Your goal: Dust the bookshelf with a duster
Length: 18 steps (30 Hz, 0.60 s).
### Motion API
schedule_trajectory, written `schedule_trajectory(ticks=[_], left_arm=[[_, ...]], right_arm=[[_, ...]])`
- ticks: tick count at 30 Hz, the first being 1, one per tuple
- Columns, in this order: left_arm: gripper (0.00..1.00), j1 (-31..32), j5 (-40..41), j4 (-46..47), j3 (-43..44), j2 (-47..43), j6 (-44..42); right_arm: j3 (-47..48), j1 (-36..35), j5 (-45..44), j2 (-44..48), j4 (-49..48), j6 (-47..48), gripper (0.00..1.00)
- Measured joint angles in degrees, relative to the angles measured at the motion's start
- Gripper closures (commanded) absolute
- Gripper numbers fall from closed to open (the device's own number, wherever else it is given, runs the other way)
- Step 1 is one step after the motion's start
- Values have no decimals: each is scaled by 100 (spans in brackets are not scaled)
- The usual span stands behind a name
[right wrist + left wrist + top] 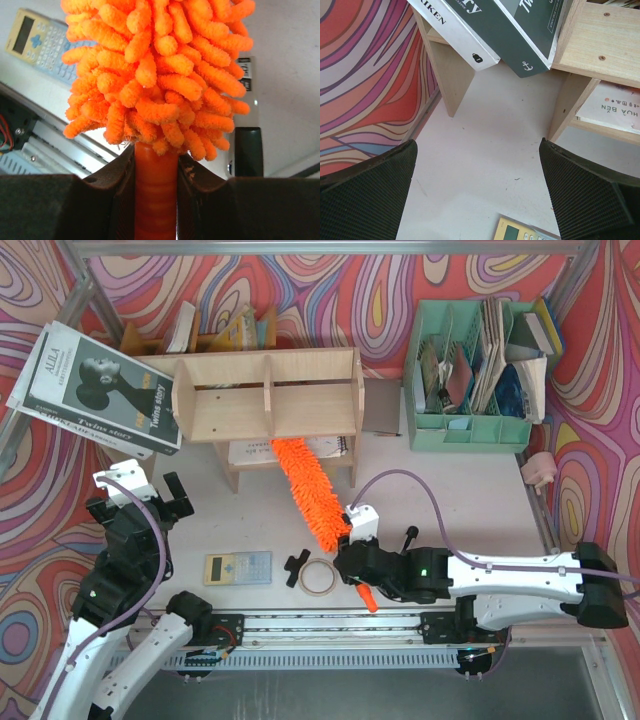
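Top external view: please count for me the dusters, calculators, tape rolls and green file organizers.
duster: 1
calculator: 1
tape roll: 1
green file organizer: 1
Total: 4

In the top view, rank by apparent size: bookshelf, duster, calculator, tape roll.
Largest to smallest:
1. bookshelf
2. duster, its far end hidden under the shelf
3. calculator
4. tape roll
The calculator and tape roll lie side by side, so nearness does not skew their order.
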<state>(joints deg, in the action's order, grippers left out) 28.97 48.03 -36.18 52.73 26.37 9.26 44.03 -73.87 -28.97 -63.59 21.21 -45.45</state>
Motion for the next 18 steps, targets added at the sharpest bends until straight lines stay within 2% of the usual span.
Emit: schedule_trajectory(ticks=[9,18], left_arm=[[2,0,0,0,0,0,0],[1,0,0,0,0,0,0]], right_arm=[[105,0,527,-258,-407,522,100],[155,109,76,-61,282,87,100]])
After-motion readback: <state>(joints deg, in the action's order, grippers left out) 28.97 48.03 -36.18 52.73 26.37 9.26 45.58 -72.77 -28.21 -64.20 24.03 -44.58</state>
